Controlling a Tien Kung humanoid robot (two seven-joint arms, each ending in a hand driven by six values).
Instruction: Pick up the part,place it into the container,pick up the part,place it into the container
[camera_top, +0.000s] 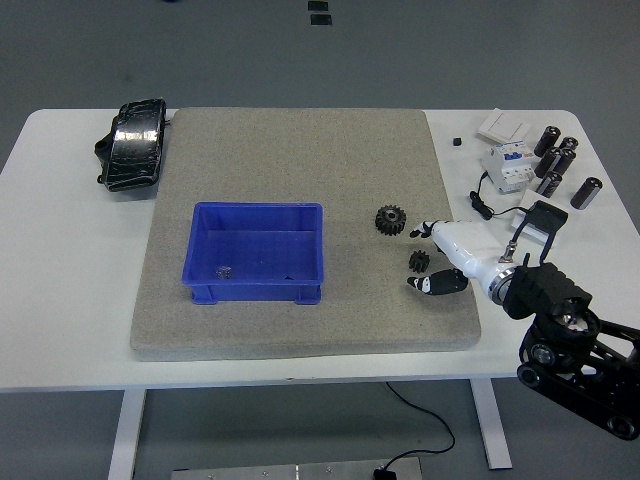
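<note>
right hand (432, 262) – fingers spread around the small black toothed gear (419, 261) on the grey felt mat (300, 150), not yet closed, holding nothing | larger black gear (391, 219) just beyond – both well right of the blue plastic bin (255, 285), probably staged for pickup | no legible writing

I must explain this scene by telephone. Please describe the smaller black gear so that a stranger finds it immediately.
Start at the grey mat covering the table's middle, then go right from the blue bin. Two black gears lie there; the small gear is the nearer one, beside the right hand. The large gear lies farther back.
</note>
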